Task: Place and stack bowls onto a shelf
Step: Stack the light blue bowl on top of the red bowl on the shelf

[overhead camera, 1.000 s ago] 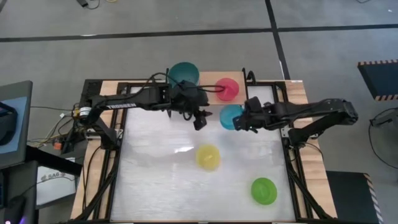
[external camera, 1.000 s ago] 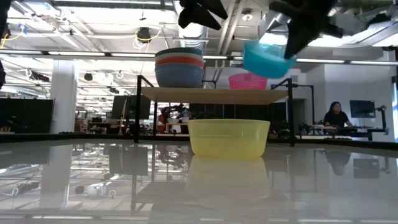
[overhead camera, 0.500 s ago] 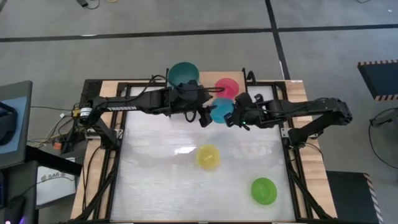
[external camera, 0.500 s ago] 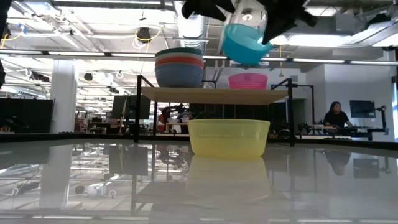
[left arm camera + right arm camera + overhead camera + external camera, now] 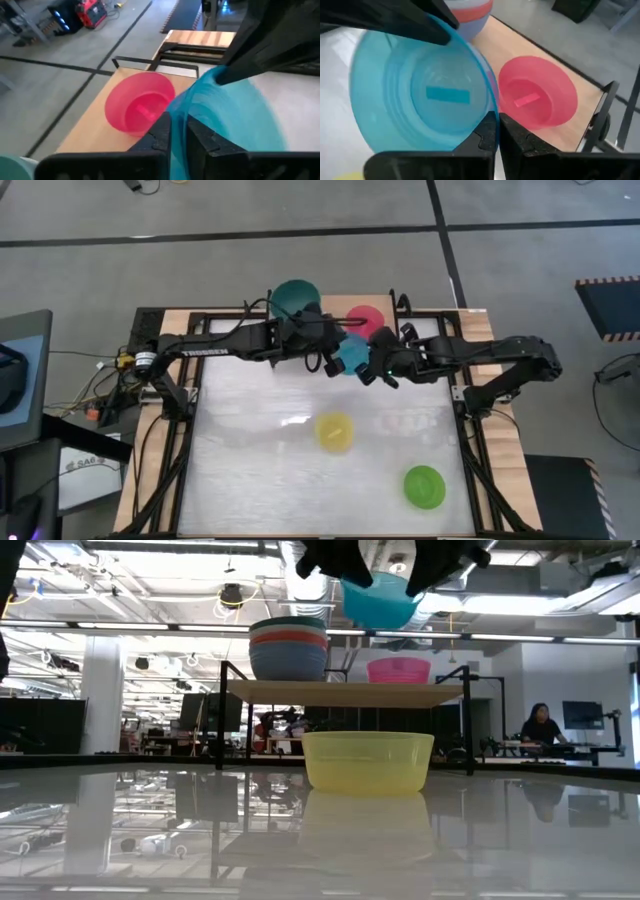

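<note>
You have the small round cyan plastic bowl (image 5: 352, 356) pinched at its rim from both sides: the left gripper (image 5: 331, 361) and the right gripper (image 5: 376, 368) are each clamped on it, holding it in the air above the table, beside the low wood-topped shelf (image 5: 345, 692). On that shelf sit the small pink plastic bowl (image 5: 366, 320) and a stack of larger bowls with the dark teal bowl (image 5: 294, 296) on top. The small yellow plastic bowl (image 5: 334, 432) and the lime green plastic bowl (image 5: 424, 486) rest apart on the white table (image 5: 250, 470).

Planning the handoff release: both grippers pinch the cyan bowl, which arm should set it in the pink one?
Probably left. The right gripper and left gripper both clamp the cyan bowl's rim, and the pink bowl lies just ahead of either.
</note>
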